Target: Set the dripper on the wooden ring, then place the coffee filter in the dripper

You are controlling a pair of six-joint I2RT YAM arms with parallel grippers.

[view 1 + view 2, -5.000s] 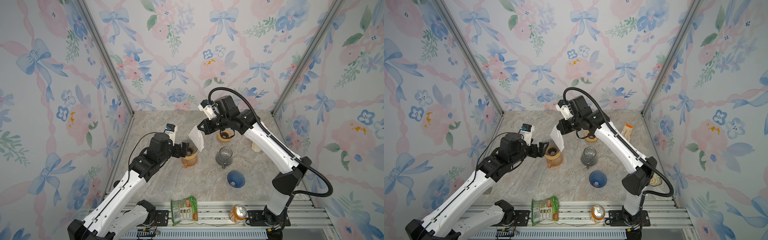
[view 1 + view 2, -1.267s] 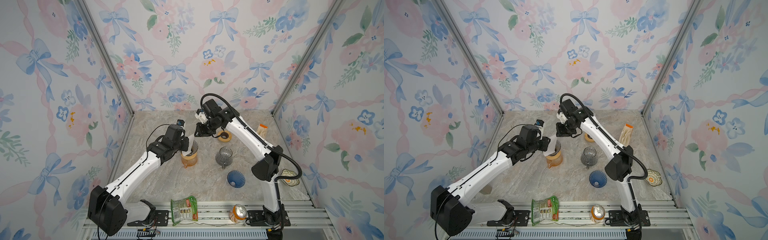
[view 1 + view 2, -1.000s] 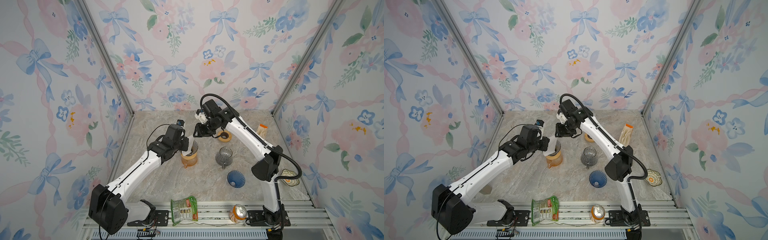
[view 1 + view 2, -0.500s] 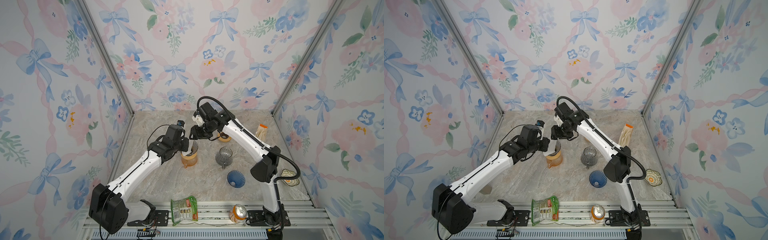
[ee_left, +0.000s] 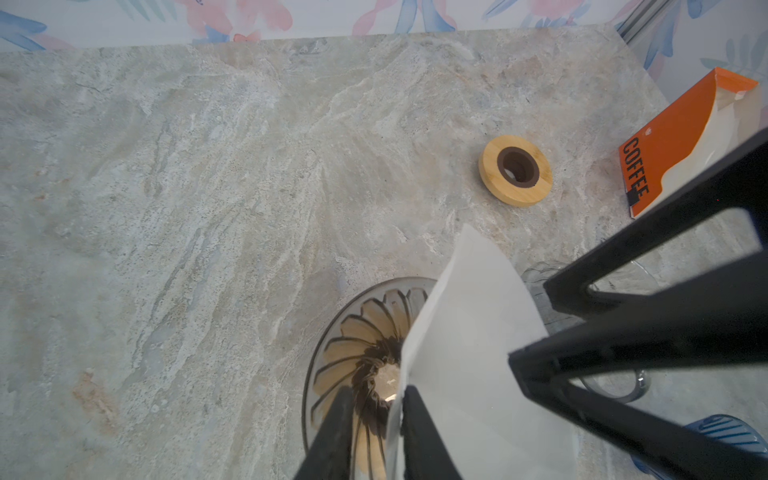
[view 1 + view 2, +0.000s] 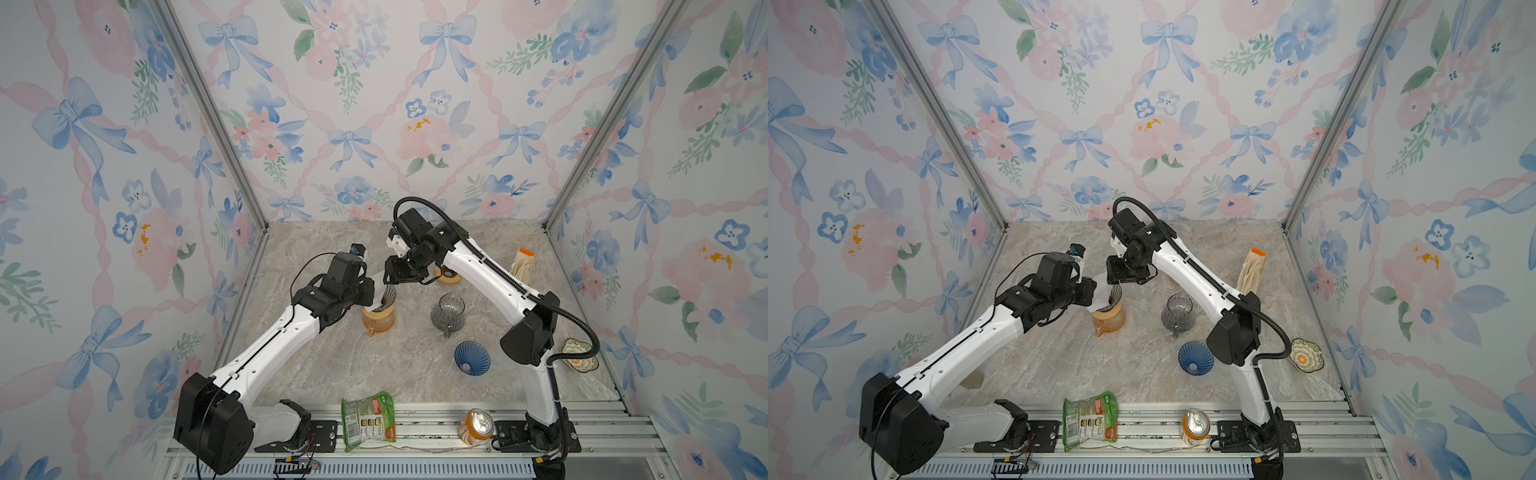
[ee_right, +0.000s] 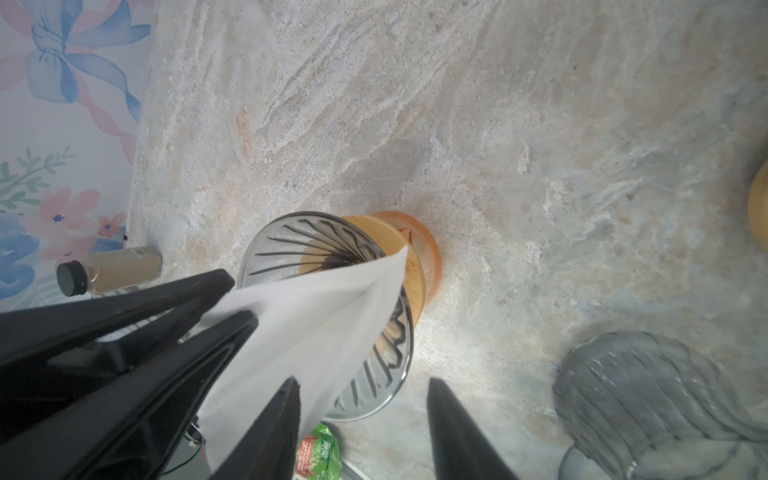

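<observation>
So the handoff's done: a few seconds back the right gripper [image 7: 361, 386] was the one carrying the coffee filter [image 7: 316, 307] in over the glass dripper [image 7: 291, 241]. Now its fingers are about half open with nothing pinched, hanging just above the rim. The left gripper [image 5: 376, 395] has its fingers closed on one edge of the paper instead. The filter's still folded flat, slanting across the dripper's mouth. Its lower end looks to be down inside the cone on the left gripper's side, and a corner pokes up over the rim. I'd call it halfway there, in the dripper's mouth but not seated. My guess is it needs lowering or opening out before the left lets go. Worth noting the dripper sits on a wooden collar [image 7: 390, 241] on top of an orange carafe [image 6: 378, 322], so it's a tall stack and a sideways nudge could tip it. Room-wise, the bench [image 6: 374, 365] is bare toward the side wall except for a dark-capped bottle, and bare in front of the carafe. On the other side a grey glass jug [image 6: 446, 316] stands near, with a wooden ring [image 5: 515, 170] behind it and a blue dripper [image 6: 471, 357] further forward. The right gripper's cleanest way out looks like straight up and back.
</observation>
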